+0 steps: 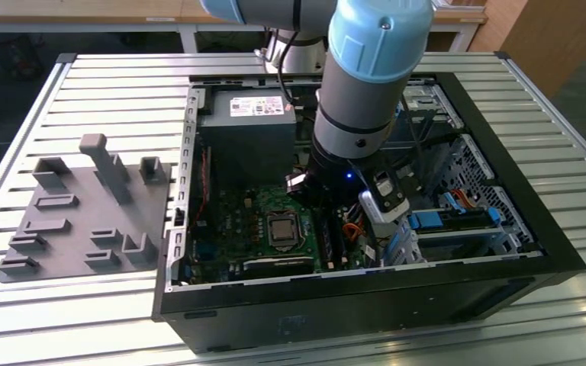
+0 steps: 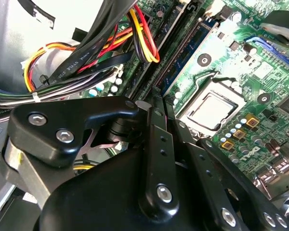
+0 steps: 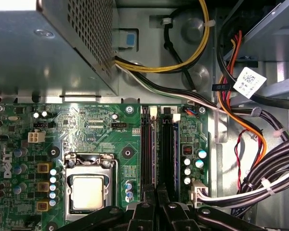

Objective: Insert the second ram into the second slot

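Observation:
My gripper [image 1: 322,206] reaches down into the open computer case [image 1: 517,229], over the motherboard's ram slots [image 1: 326,240]. In the first wrist view its black fingers [image 3: 147,209] stand close together at the near end of the slots [image 3: 145,144]. The second ram [image 3: 154,149], a thin blue stick seen edge-on, runs along a slot straight out from between them. In the second wrist view the gripper [image 2: 160,108] is shut, and the stick's blue side [image 2: 183,60] shows beyond the fingertips. How deep the stick sits in the slot I cannot tell.
The processor socket [image 3: 89,192] lies beside the slots. The grey power supply [image 3: 38,48] and bundles of cables [image 3: 260,144] crowd the other sides. A drive bay with blue clips [image 1: 456,221] is at the exterior view's right. A grey fixture plate [image 1: 79,213] lies outside the case.

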Motion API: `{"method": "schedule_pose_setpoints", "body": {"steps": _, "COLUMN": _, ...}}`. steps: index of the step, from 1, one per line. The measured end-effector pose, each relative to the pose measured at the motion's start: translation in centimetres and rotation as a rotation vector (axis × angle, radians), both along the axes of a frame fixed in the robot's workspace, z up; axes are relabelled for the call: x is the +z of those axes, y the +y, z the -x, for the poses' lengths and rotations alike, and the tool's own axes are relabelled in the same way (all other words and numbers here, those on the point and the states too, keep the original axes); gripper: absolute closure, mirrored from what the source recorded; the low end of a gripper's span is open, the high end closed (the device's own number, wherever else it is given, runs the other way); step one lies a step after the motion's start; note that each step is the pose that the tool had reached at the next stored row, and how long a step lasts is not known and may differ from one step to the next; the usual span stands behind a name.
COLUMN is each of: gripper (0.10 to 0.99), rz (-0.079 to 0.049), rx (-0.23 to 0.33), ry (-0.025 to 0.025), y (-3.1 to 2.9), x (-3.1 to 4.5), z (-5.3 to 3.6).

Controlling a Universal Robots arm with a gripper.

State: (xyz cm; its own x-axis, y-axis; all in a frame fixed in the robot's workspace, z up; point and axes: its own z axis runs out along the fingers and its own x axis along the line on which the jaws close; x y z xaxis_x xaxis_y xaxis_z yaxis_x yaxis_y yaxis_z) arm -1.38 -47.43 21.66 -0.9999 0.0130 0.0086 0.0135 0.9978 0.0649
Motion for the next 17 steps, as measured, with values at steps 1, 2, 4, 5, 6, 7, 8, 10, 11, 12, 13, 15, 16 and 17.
{"method": "schedule_pose_setpoints", "body": {"steps": 1, "gripper": 0.953, "rz": 0.0, "rx": 0.0, "ry": 0.0, "y": 0.0, "x": 0.0, "z": 0.0}}
{"method": "schedule_pose_setpoints", "body": {"steps": 2, "gripper": 0.953, "rz": 0.0, "rx": 0.0, "ry": 0.0, "y": 0.0, "x": -0.01, "z": 0.0}}
{"method": "schedule_pose_setpoints", "body": {"steps": 4, "gripper": 0.953, "rz": 0.0, "rx": 0.0, "ry": 0.0, "y": 0.0, "x": -0.04, "z": 0.0}}
{"method": "schedule_pose_setpoints", "body": {"steps": 5, "gripper": 0.953, "rz": 0.0, "rx": 0.0, "ry": -0.0001, "y": 0.0, "x": -0.04, "z": 0.0}}
{"method": "schedule_pose_setpoints", "body": {"steps": 6, "gripper": 0.941, "rz": 0.0, "rx": 0.0, "ry": -0.0001, "y": 0.0, "x": -0.05, "z": 0.0}}
{"method": "schedule_pose_setpoints", "body": {"steps": 7, "gripper": 0.941, "rz": 0.0, "rx": 0.0, "ry": -0.0001, "y": 0.0, "x": -0.06, "z": 0.0}}
{"method": "schedule_pose_setpoints", "body": {"steps": 8, "gripper": 0.878, "rz": 0.0, "rx": 0.0, "ry": -0.0001, "y": 0.01, "x": -0.07, "z": 0.0}}
{"method": "schedule_pose_setpoints", "body": {"steps": 10, "gripper": 0.878, "rz": 0.0, "rx": 0.0, "ry": -0.0001, "y": 0.01, "x": -0.03, "z": 0.0}}
{"method": "schedule_pose_setpoints", "body": {"steps": 11, "gripper": 0.878, "rz": 0.0, "rx": 0.0, "ry": -0.0001, "y": 0.0, "x": 0.05, "z": 0.0}}
{"method": "schedule_pose_setpoints", "body": {"steps": 12, "gripper": 0.878, "rz": 0.0, "rx": 0.0, "ry": 0.0, "y": 0.01, "x": 0.2, "z": 0.0}}
{"method": "schedule_pose_setpoints", "body": {"steps": 13, "gripper": 0.878, "rz": 0.0, "rx": 0.0, "ry": 0.0, "y": 0.0, "x": 0.45, "z": 0.0}}
{"method": "schedule_pose_setpoints", "body": {"steps": 15, "gripper": 0.878, "rz": 0.0, "rx": 0.0, "ry": 0.0, "y": 0.0, "x": 0.91, "z": 0.0}}
{"method": "schedule_pose_setpoints", "body": {"steps": 16, "gripper": 0.878, "rz": 0.0, "rx": 0.0, "ry": -0.0001, "y": 0.0, "x": 1.1, "z": 0.0}}
{"method": "schedule_pose_setpoints", "body": {"steps": 17, "gripper": 0.878, "rz": 0.0, "rx": 0.0, "ry": -0.0001, "y": 0.0, "x": 1.3, "z": 0.0}}
